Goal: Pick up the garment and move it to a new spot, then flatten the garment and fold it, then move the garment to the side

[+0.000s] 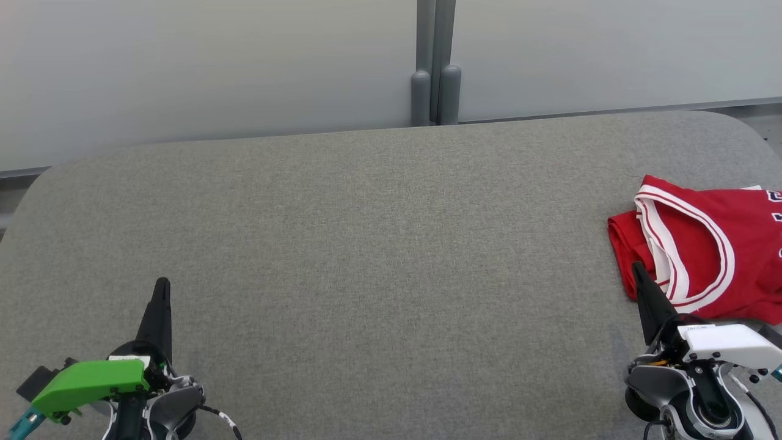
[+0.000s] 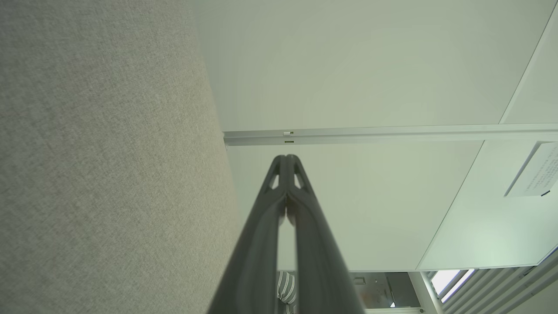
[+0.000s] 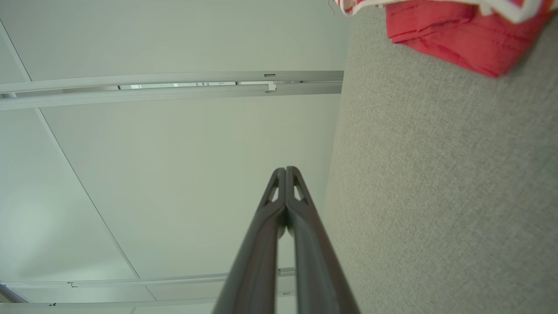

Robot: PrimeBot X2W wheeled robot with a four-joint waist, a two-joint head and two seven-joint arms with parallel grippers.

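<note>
From my head cam, the garment [image 1: 702, 244] is a red sleeveless jersey with white-and-red striped trim round the armhole, folded into a compact bundle. It's lying flat on the grey bench [image 1: 366, 244], way over on the right at mid-depth, with its right part cut off by the frame edge.

Head downward; wrists low along table [image 1: 366, 214]

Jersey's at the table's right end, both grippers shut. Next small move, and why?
Probably none, just keep both arms still and the grippers shut: the red jersey is already folded and lies at the side of the table.
</note>
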